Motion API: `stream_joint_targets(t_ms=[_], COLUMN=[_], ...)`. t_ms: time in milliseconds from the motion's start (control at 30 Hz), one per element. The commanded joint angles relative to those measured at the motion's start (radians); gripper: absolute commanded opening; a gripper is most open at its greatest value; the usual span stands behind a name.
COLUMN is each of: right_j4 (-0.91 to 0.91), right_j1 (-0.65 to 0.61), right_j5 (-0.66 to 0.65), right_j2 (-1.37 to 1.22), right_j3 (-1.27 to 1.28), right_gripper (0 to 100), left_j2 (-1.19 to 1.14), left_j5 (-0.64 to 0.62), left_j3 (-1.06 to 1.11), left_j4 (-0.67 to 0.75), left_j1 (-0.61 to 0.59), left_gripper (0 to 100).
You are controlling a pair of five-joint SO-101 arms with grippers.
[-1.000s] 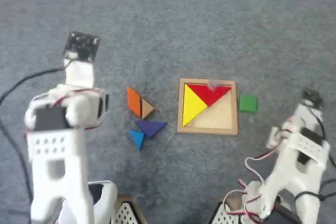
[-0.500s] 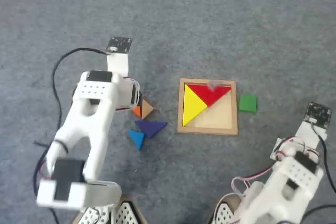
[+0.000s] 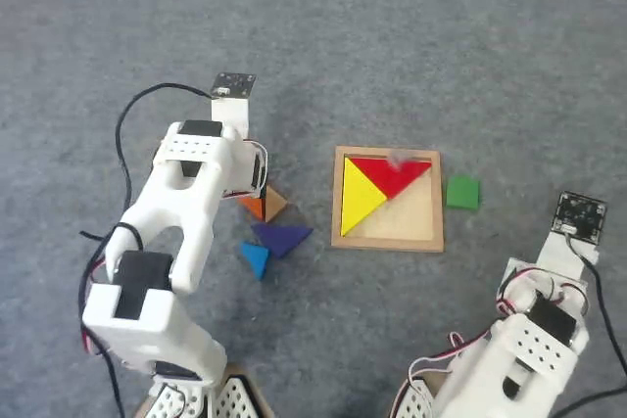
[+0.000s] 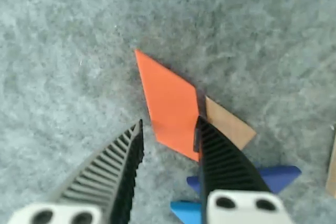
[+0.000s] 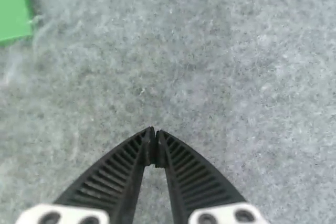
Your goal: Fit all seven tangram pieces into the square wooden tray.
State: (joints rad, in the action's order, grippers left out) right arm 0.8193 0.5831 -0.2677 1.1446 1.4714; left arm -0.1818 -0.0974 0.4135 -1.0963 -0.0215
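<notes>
The square wooden tray (image 3: 434, 198) sits right of centre and holds a red triangle (image 3: 394, 174) and a yellow triangle (image 3: 359, 196). Left of it lie an orange parallelogram (image 4: 170, 106), a tan triangle (image 4: 227, 128), a purple triangle (image 3: 283, 237) and a small blue triangle (image 3: 257, 258). A green square (image 3: 462, 192) rests just right of the tray. My left gripper (image 4: 168, 130) hangs open over the orange parallelogram, one finger at each side of its near end. My right gripper (image 5: 152, 144) is shut over bare carpet, away from the green square (image 5: 14, 16).
Grey carpet covers the whole table. The left arm's body (image 3: 186, 212) stretches over the pieces at the left. The right arm (image 3: 544, 310) is folded at the front right corner. The far half of the table holds nothing.
The left arm swung forward and right, down over the orange and tan pieces, partly covering them. The right arm stayed at the front right corner.
</notes>
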Motion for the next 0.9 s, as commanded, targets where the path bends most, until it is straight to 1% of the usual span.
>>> stream_joint_targets(t_ms=[0, 100, 200, 300, 400, 600, 733, 867], right_j4=[0.004, 0.004, 0.004, 0.004, 0.005, 0.005, 0.005, 0.005], right_j1=[-0.013, -0.013, -0.013, -0.013, -0.013, -0.013, -0.013, -0.013], right_j5=[-0.014, -0.014, -0.014, -0.015, -0.015, -0.015, -0.015, -0.015], right_j2=[0.019, 0.019, 0.019, 0.019, 0.019, 0.019, 0.019, 0.019], right_j3=[-0.006, -0.006, -0.006, -0.006, -0.006, -0.005, -0.005, -0.005], right_gripper=[0.6, 0.6, 0.6, 0.6, 0.6, 0.6, 0.6, 0.6], left_j2=[0.097, 0.163, 0.181, 0.15, 0.078, -0.054, -0.071, -0.066], left_j5=[0.028, 0.035, 0.074, 0.074, 0.075, 0.089, 0.135, 0.176], left_j3=[-0.036, -0.035, -0.022, 0.001, 0.004, -0.005, -0.021, -0.021], left_j4=[-0.012, -0.035, -0.032, 0.003, 0.041, 0.069, 0.037, 0.035], left_j1=[0.003, 0.015, 0.048, 0.075, 0.068, -0.026, -0.074, -0.114], left_gripper=[15, 15, 15, 15, 15, 15, 15, 15])
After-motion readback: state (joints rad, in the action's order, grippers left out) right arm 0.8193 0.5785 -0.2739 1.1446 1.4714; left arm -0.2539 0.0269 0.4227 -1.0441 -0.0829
